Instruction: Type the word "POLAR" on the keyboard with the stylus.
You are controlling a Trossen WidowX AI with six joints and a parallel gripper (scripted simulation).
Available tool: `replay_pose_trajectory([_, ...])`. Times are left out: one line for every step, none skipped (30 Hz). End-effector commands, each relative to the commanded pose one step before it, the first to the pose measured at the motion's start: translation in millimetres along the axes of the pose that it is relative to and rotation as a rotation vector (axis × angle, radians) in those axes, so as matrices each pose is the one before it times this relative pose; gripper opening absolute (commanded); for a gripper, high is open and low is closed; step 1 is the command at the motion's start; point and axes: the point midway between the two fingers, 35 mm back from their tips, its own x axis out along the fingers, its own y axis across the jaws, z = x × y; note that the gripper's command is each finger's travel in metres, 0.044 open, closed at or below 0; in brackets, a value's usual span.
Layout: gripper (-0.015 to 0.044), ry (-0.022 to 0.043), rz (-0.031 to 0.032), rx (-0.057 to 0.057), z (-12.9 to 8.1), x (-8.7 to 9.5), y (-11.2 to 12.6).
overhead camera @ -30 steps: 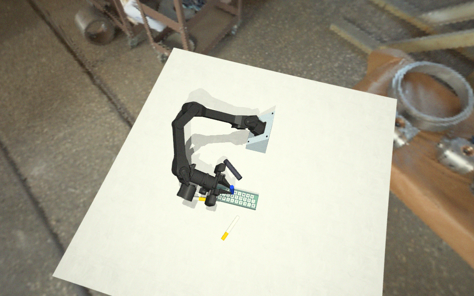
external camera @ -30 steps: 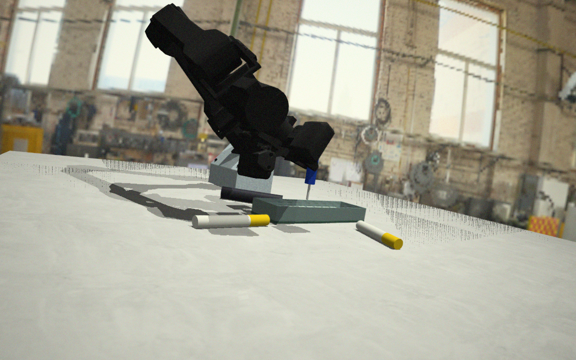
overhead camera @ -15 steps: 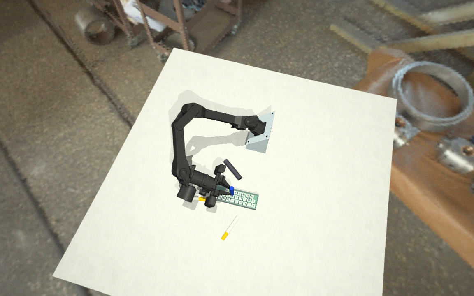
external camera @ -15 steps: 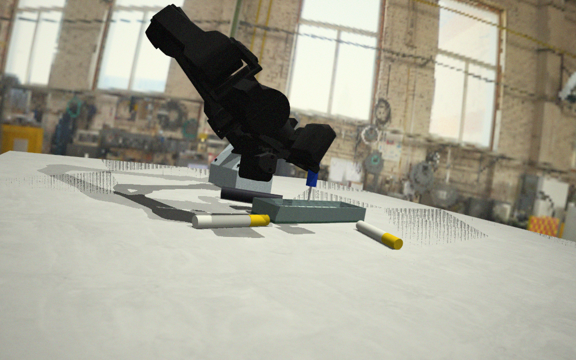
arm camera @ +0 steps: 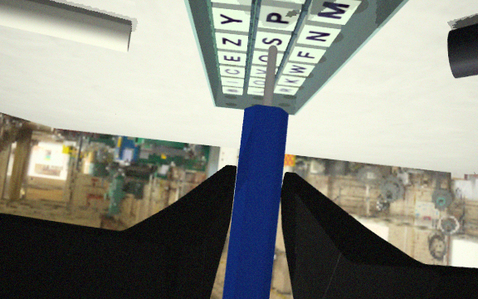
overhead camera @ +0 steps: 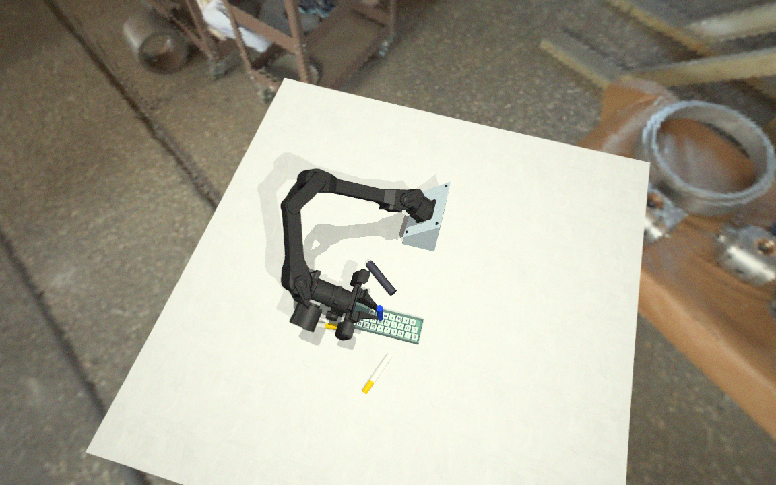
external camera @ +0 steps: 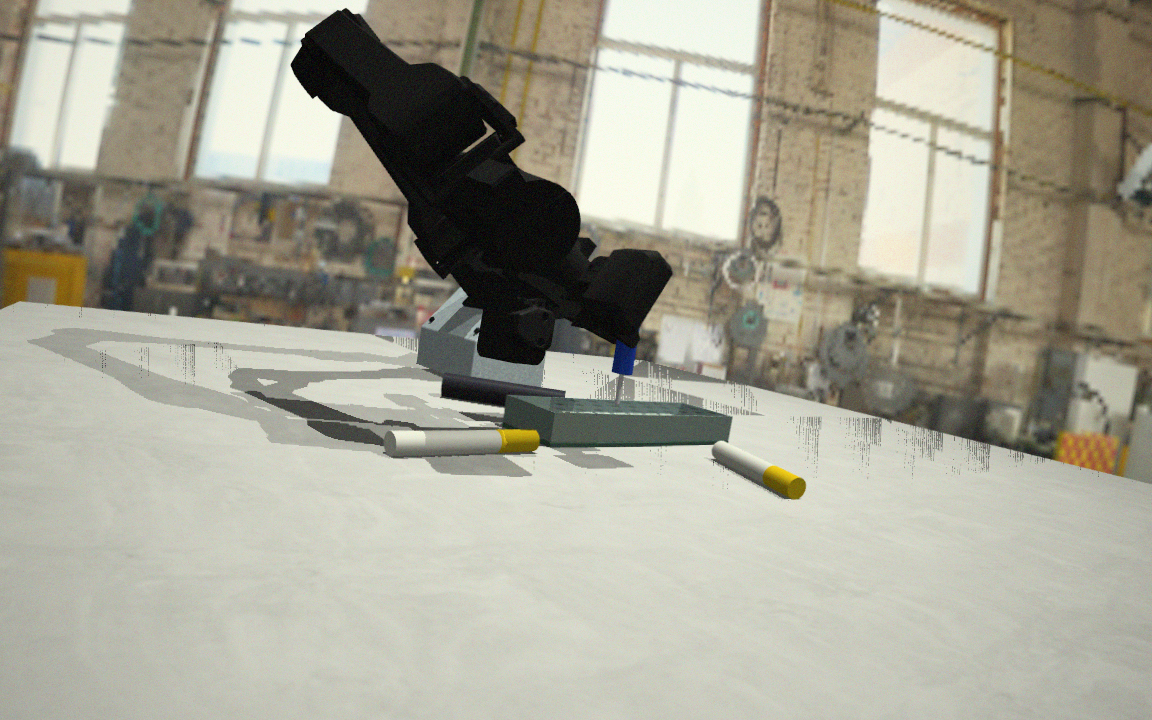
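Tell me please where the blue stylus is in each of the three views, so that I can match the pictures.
Top: the stylus is a small blue spot at the left end of the keyboard, near the picture's middle.
Exterior: it hangs from the black claw, tip on the keyboard, centre of the frame.
Wrist: it rises up the middle, gripped between the claw's fingers.
Shared landmark: the green keyboard.

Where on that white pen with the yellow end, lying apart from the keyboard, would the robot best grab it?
Probably mid-barrel, on the white part of the white-and-yellow pen, coming straight down with the fingers either side across its length. It lies flat on the table, round and slim, with bare surface all around it. The gripper is shut on the blue stylus, which it must keep.
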Motion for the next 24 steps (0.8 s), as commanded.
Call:
replay_pose_trajectory([0.0081,0.00053,0.00231,-0.0065,-0.14,-0.20,-0.31])
replay_pose_trajectory([0.0081,-0.00001,0.00000,0.0000,0.15,0.08,0.00])
replay_pose_trajectory([0.0081,-0.00002,0.00000,0.0000,0.34,0.19,0.00])
replay_pose_trajectory([0.0081,-0.00003,0.00000,0.0000,0.55,0.32,0.00])
replay_pose_trajectory([0.0081,-0.00004,-0.00001,0.0000,0.76,0.44,0.00])
replay_pose_trajectory([0.0081,-0.00003,-0.00001,0.0000,0.72,0.42,0.00])
replay_pose_trajectory([0.0081,-0.00003,-0.00001,0.0000,0.65,0.38,0.00])
replay_pose_trajectory([0.0081,-0.00003,-0.00001,0.0000,0.68,0.40,0.00])
replay_pose_trajectory([0.0081,-0.00003,-0.00001,0.0000,0.58,0.34,0.00])
replay_pose_trajectory([0.0081,-0.00002,0.00000,0.0000,0.46,0.27,0.00])
replay_pose_trajectory([0.0081,-0.00002,0.00000,0.0000,0.44,0.26,0.00])
replay_pose_trajectory([0.0081,-0.00002,0.00000,0.0000,0.40,0.23,0.00])
replay_pose_trajectory([0.0081,-0.00003,-0.00001,0.0000,0.61,0.35,0.00])
replay_pose_trajectory([0.0081,-0.00003,-0.00001,0.0000,0.65,0.38,0.00])
replay_pose_trajectory([0.0081,-0.00001,0.00000,0.0000,0.24,0.14,0.00])
replay_pose_trajectory([0.0081,0.00000,0.00000,0.0000,0.00,0.00,0.00])
replay_pose_trajectory([0.0081,0.00000,0.00000,0.0000,0.00,0.00,0.00])
replay_pose_trajectory([0.0081,-0.00001,0.00000,0.0000,0.19,0.11,0.00])
replay_pose_trajectory([0.0081,-0.00001,0.00000,0.0000,0.24,0.14,0.00])
replay_pose_trajectory([0.0081,-0.00001,0.00000,0.0000,0.29,0.17,0.00])
replay_pose_trajectory([0.0081,-0.00002,0.00000,0.0000,0.35,0.20,0.00])
replay_pose_trajectory([0.0081,-0.00002,0.00000,0.0000,0.46,0.26,0.00])
replay_pose_trajectory([0.0081,-0.00002,0.00000,0.0000,0.43,0.25,0.00])
replay_pose_trajectory([0.0081,-0.00002,0.00000,0.0000,0.46,0.27,0.00])
